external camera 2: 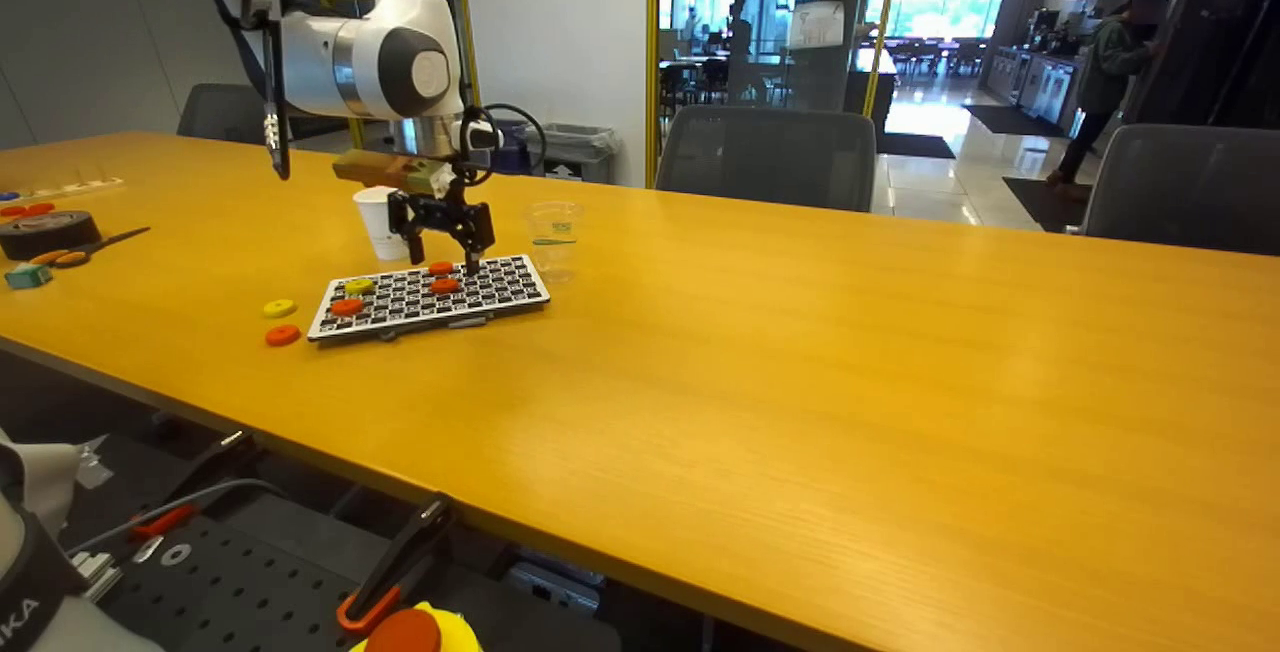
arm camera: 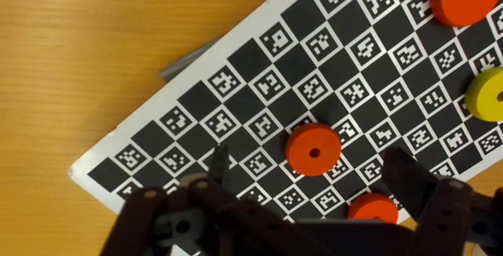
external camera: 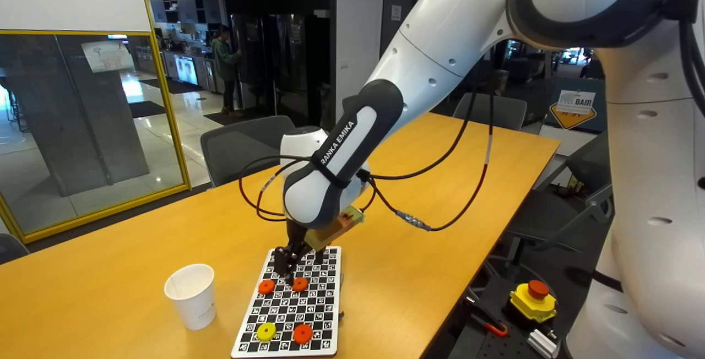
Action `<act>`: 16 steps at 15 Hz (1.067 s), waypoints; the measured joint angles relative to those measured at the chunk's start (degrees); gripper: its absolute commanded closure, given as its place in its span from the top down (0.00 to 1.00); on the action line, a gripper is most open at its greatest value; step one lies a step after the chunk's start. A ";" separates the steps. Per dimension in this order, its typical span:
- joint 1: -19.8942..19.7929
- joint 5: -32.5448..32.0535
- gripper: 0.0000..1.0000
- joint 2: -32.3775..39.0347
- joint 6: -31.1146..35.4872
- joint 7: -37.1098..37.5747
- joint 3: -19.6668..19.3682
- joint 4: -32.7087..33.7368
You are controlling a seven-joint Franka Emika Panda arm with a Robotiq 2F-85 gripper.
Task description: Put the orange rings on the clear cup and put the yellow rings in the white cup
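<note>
My gripper (external camera: 303, 268) (external camera 2: 444, 257) (arm camera: 306, 154) is open and empty, low over the checkered board. In the wrist view its fingers stand either side of an orange ring (arm camera: 313, 146), apart from it. More orange rings (arm camera: 373, 207) (external camera: 302, 333) (external camera 2: 347, 307) lie on the board, and one orange ring (external camera 2: 282, 335) lies on the table. One yellow ring (external camera: 266, 331) (arm camera: 487, 95) is on the board, another yellow ring (external camera 2: 279, 308) on the table. The white cup (external camera: 193, 298) (external camera 2: 380, 222) stands upright beside the board. The clear cup (external camera 2: 553, 232) stands beyond the board's other end.
The checkered board (external camera: 325, 342) (external camera 2: 535, 282) lies on the wooden table (external camera 2: 800, 382). A black tape roll (external camera 2: 50, 232), scissors (external camera 2: 90, 250) and a teal block (external camera 2: 28, 276) lie at one table end. Cables (external camera: 440, 221) hang from the arm.
</note>
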 measured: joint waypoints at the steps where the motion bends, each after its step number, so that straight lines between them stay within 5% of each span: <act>1: 0.48 0.00 1.00 1.07 0.01 0.57 -0.33 0.96; 16: 7.07 -0.33 1.00 5.23 -0.04 7.74 -3.94 3.87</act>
